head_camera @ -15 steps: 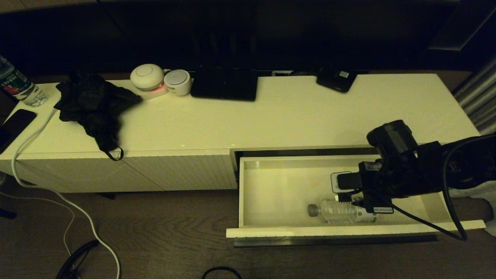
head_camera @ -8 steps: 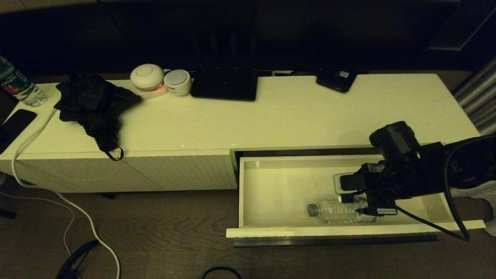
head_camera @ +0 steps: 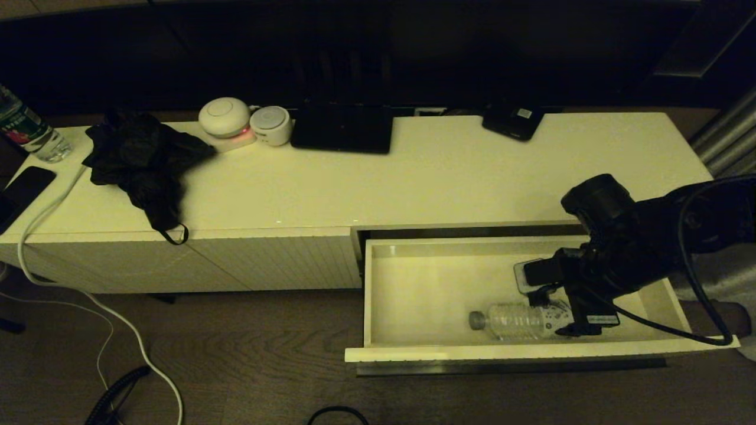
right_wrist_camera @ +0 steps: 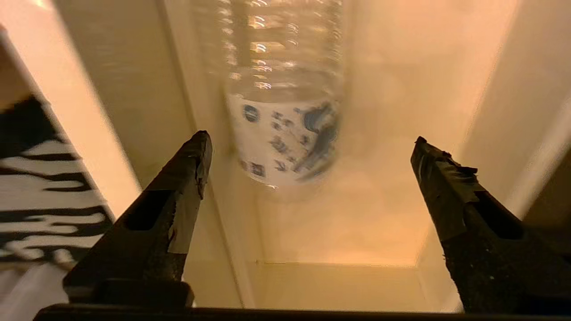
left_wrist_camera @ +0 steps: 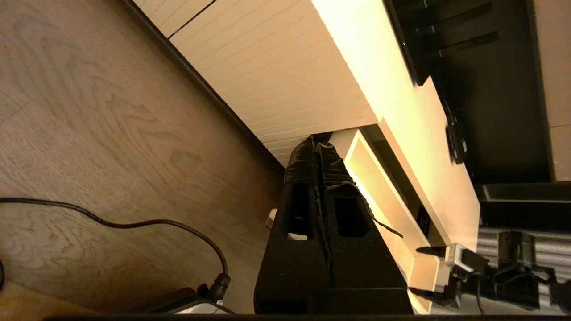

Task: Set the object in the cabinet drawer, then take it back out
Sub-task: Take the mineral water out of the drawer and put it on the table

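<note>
The clear water bottle (head_camera: 520, 320) lies on its side near the front wall of the open white drawer (head_camera: 425, 283), cap pointing left. My right gripper (head_camera: 546, 301) hangs open inside the drawer over the bottle's labelled base end. In the right wrist view the bottle (right_wrist_camera: 285, 111) lies just ahead of the right gripper (right_wrist_camera: 310, 142), off toward one of the spread fingers (right_wrist_camera: 187, 178), apart from both, on the drawer floor (right_wrist_camera: 379, 200). My left gripper (left_wrist_camera: 316, 147) is parked shut low over the floor, beside the drawer (left_wrist_camera: 379, 187).
On the cabinet top lie a black cloth (head_camera: 142, 159), two round white devices (head_camera: 224, 117), a black box (head_camera: 342, 128) and a dark device (head_camera: 512, 121). A red-green labelled bottle (head_camera: 26, 130) and a phone (head_camera: 23, 189) are far left. A white cable (head_camera: 88, 295) crosses the floor.
My right arm has drawn back to the right and sunk a little, so the open gripper now sits over the bottle's base end. The bottle and the drawer have not moved.
</note>
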Available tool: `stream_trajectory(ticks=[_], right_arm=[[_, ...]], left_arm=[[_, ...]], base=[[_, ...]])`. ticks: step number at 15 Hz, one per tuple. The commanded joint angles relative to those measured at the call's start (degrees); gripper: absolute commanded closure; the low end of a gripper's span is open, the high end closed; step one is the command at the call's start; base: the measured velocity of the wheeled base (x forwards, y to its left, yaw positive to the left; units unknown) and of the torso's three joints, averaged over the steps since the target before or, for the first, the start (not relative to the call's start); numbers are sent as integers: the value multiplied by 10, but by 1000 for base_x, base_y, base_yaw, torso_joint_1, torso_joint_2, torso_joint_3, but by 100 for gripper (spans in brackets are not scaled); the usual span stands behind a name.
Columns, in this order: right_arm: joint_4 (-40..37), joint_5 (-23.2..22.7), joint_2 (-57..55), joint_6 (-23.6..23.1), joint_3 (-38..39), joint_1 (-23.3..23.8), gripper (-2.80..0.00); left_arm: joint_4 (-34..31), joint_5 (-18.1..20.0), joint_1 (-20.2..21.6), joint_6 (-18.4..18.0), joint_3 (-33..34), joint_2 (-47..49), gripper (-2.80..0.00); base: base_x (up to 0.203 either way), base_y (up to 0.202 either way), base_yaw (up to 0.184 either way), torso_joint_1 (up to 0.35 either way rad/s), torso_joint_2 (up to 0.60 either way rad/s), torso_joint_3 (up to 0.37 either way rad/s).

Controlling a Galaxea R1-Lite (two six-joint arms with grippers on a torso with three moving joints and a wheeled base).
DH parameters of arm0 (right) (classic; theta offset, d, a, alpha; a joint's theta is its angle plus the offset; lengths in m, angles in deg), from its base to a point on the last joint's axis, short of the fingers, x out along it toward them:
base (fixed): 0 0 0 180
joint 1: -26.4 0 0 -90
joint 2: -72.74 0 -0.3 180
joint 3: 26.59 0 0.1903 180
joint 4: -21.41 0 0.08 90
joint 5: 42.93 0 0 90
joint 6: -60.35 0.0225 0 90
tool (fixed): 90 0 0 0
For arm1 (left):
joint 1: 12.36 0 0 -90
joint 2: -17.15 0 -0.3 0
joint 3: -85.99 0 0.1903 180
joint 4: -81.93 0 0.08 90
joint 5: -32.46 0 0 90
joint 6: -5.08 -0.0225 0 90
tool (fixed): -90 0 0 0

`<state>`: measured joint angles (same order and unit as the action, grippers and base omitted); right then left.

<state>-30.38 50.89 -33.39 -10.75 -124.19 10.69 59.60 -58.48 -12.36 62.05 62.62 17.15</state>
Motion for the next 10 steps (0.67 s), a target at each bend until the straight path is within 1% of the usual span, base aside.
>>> stream_trajectory(ticks=[1,10], right_arm=[[-7,-5,-27,-3,-15,2,-280],[-5,-13,-43,-2,-16,2,-280]], left_arm=[[0,0,0,3,0,-1,0],[0,0,0,3,0,-1,0]], base=[[0,0,0,0,0,0],[0,0,0,0,0,0]])
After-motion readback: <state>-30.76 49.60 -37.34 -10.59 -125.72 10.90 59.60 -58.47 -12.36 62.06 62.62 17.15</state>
